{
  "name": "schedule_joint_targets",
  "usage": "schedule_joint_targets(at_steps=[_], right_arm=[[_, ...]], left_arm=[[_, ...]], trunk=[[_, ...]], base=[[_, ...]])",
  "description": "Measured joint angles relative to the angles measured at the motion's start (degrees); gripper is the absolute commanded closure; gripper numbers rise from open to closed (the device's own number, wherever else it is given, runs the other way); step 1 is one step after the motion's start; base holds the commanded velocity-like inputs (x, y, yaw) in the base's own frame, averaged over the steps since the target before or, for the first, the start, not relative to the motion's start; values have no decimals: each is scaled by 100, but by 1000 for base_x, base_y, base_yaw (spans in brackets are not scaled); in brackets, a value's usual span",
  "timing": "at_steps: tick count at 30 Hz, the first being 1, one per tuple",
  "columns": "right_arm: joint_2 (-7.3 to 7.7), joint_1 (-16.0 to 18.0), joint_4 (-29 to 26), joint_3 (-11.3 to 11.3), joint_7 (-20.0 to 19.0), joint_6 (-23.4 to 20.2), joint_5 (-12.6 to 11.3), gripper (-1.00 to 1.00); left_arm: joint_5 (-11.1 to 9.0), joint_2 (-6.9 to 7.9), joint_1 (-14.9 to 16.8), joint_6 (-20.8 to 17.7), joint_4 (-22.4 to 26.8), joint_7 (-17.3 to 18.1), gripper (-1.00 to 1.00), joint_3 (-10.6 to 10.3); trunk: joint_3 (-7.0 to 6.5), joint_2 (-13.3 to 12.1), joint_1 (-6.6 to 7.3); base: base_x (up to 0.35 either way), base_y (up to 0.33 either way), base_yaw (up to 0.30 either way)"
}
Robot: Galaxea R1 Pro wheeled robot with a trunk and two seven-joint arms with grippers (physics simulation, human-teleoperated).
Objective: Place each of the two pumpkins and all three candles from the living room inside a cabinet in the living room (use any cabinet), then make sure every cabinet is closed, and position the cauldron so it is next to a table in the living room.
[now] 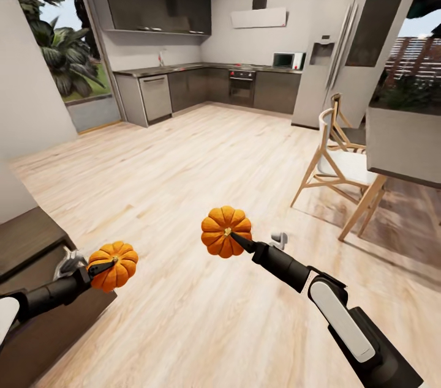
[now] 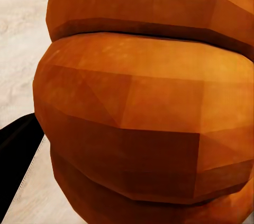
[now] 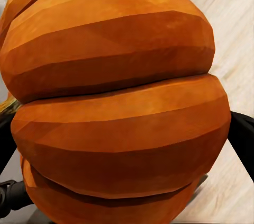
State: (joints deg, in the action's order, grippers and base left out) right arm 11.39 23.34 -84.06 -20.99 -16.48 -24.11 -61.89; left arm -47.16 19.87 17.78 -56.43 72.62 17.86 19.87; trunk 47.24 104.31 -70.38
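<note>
Right now, from where I stand, biggest thing first:

Floor (image 1: 202, 161): pale wood boards running from the robot back to the kitchen.

Kitchen units (image 1: 202, 85): grey fronts along the far wall, with an oven (image 1: 242, 87) set in them and a microwave (image 1: 285, 60) on the counter.

Fridge (image 1: 352, 39): tall and pale, at the right end of the kitchen run.

Cabinet (image 1: 27, 241): a dark-brown wooden unit at the lower left, just under and beside the left arm (whether its fronts are shut I cannot tell from this angle).

Chair (image 1: 340, 161): white seat on slanted wooden legs, standing on the right, well apart from both arms.

Left gripper (image 1: 92, 268): closed around the left pumpkin (image 1: 113, 265), held in the air at the cabinet's near corner; the left wrist view has orange ribs (image 2: 137, 107) pressed right up against the lens.

Right gripper (image 1: 240, 242): clamped on the right pumpkin (image 1: 225, 232), raised over bare floor near the middle of the room with its stem end turned toward the robot; the right wrist view likewise shows ribbed orange skin (image 3: 116, 107) close up.

Pumpkins: 2 in all, 1 in each gripper, apart from each other and neither touching any surface.
</note>
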Motion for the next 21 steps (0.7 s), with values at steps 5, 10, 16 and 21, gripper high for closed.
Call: schedule_joint_targets(at_steps=[5, 10, 16, 21], right_arm=[[2, 0, 0, 0, 0, 0, 3, 100], [7, 0, 0, 0, 0, -1, -2, 100], [1, 0, -1, 1, -1, -9, -14, 100], [0, 0, 3, 0, 0, -5, 2, 100]], left_arm=[[5, -14, -1, 2, 14, -2, 100, 0], [1, -16, -1, 0, 26, 0, 100, 1], [-3, -46, -1, 0, 39, 1, 100, 8], [-4, -52, -1, 0, 40, 0, 100, 9]], trunk=[[0, 0, 0], [0, 0, 0], [-89, -199, 109], [-108, -241, 132]], base=[[0, 0, 289], [0, 0, 290], [0, 0, 290], [0, 0, 290]])
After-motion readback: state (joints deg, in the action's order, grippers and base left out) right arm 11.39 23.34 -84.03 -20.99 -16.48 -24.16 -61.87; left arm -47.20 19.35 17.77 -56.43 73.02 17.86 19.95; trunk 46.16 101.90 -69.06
